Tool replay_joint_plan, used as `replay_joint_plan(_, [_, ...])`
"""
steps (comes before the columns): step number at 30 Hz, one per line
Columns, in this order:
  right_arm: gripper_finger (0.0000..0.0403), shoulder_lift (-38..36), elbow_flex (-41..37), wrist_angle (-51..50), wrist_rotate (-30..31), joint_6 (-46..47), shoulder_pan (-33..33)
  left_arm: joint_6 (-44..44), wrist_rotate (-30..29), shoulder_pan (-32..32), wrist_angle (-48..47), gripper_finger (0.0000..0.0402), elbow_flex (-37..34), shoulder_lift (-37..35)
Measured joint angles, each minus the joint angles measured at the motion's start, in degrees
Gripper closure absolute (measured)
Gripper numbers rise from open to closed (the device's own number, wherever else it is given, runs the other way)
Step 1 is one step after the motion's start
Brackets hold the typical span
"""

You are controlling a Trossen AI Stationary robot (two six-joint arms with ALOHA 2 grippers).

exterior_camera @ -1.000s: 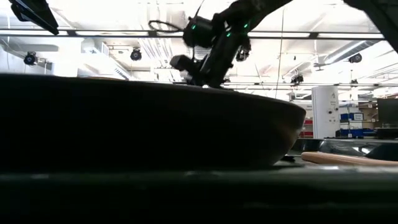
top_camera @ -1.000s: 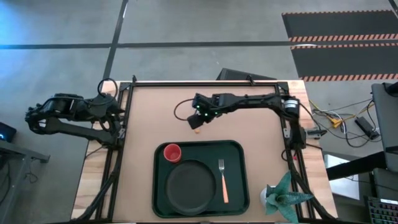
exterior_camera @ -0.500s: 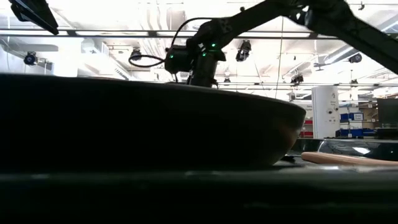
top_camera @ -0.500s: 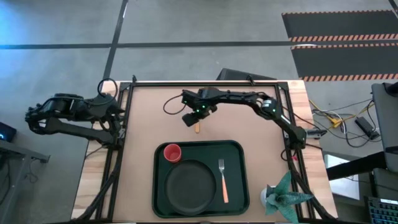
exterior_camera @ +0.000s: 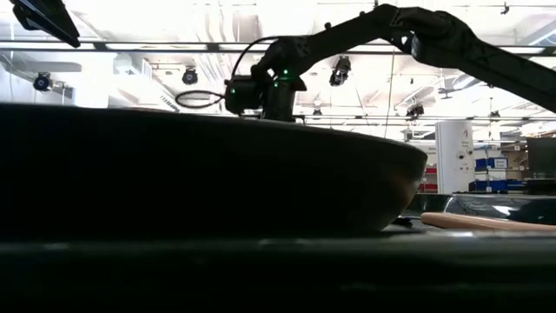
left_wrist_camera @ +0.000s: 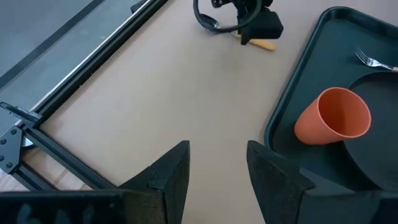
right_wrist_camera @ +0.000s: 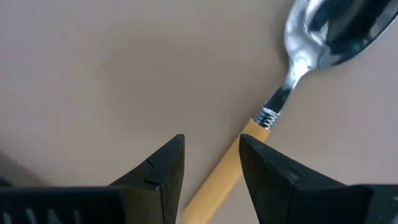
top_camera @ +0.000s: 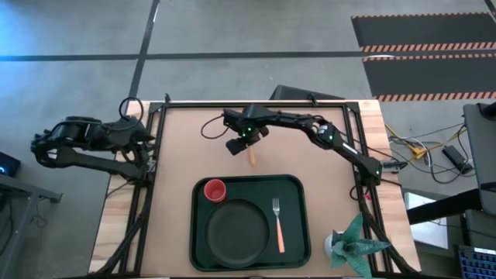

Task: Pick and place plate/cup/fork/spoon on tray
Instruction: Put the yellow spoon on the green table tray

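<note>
The spoon [right_wrist_camera: 311, 43], silver bowl and orange handle, lies flat on the table behind the tray. My right gripper [right_wrist_camera: 211, 168] hangs open above it, pointing steeply down, one finger on either side of the handle; in the high view it is [top_camera: 243, 147]. The dark green tray [top_camera: 297, 186] holds the red cup [top_camera: 214, 189] upright, the dark plate [top_camera: 239, 231] and the fork [top_camera: 277, 225]. My left gripper [left_wrist_camera: 217, 171] waits open at the table's left edge, over bare table.
A green plant-like ornament [top_camera: 353, 244] stands at the near right corner. Black frame rails [top_camera: 151, 139] run along the table's left and right sides. Bare tabletop [top_camera: 186, 147] lies left of the spoon and behind the tray.
My right gripper has moved a little toward the table's left edge and down over the spoon, tipping to point more steeply down. The spoon's handle end has swung a little to the right.
</note>
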Motion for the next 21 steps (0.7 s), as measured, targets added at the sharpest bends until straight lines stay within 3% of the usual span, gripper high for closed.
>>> replay_joint_plan(8, [0.0259,-1.4,2.3,-2.8,2.9,-0.1,-0.3,0.0,0.0,0.0,0.0,0.0259,0.0,0.0])
replay_joint_plan(21, [0.0259,-0.7,-1.0,-3.9,4.3,-0.2,-0.8,0.0,0.0,0.0,0.1,0.0259,0.0,0.1])
